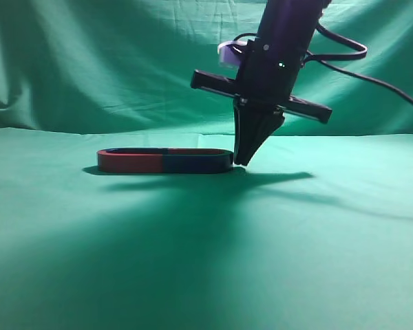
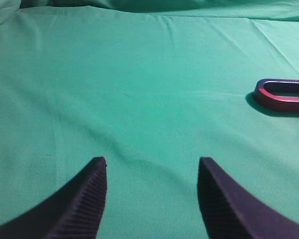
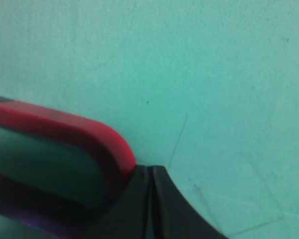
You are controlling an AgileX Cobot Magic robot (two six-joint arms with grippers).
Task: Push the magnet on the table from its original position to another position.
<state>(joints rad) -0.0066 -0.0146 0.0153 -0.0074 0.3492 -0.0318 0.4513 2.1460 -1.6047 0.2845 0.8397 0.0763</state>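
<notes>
- We find the magnet (image 1: pixel 165 161) lying flat on the green table (image 1: pixel 206 261), left of centre in the exterior view, its side wall red on the left half and dark navy on the right.
- The right gripper (image 1: pixel 246 159) stands tip-down with its jaws pressed together, empty, its point against the magnet's right-hand curved end.
- The right wrist view confirms this: the closed fingertips (image 3: pixel 150 199) meet the magnet's rounded red bend (image 3: pixel 65 127) with no visible gap.
- We judge the push to be at the contact stage; whether the magnet has left its original place cannot be determined from these views.
- The next move, in our assessment, calls for a steady sideways drive toward the left with the tip kept low, so that it does not ride over the magnet's edge.
- The left gripper (image 2: pixel 152 199) hangs above bare cloth with its jaws spread apart, holding nothing; it does not appear in the exterior view.
- The left wrist view shows the magnet's far rounded end (image 2: pixel 284 95), well apart from that gripper.
</notes>
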